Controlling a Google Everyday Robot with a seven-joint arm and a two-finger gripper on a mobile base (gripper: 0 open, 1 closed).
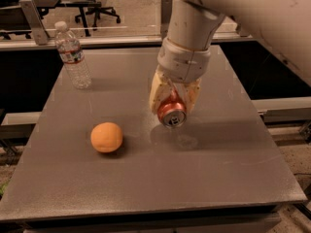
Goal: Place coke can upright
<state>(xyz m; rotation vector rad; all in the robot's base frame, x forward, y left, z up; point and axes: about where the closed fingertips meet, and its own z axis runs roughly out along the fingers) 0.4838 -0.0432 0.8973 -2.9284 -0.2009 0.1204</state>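
A: Three objects on or over the grey table point(233, 178), by my count. Where is the coke can point(171, 114)?

B: In the gripper point(173, 108), a little right of the table's middle. The two beige fingers point(156, 93) press on its red sides, one to the left and one to the right, so the jaws are closed on the can.

A: Is it standing?

B: No. It is tilted, with one silver end turned toward the camera and somewhat downward. The red body runs back and up between the fingers.

A: Does it touch the tabletop?

B: It appears to hang just above it. A soft shadow lies on the surface below and slightly right of the can, apart from it.

A: And the arm?

B: The white arm point(252, 8) comes in from the upper right, and its thick wrist point(187, 62) points down onto the gripper.

A: The other two things?

B: An orange point(106, 137) rests on the table to the left of the can, nearer the front edge and well apart from it. A clear plastic water bottle point(73, 55) with a white cap stands upright near the far left corner.

A: Anything behind the table?

B: Office chairs point(92, 8) on a pale floor, beyond a metal rail point(121, 41).
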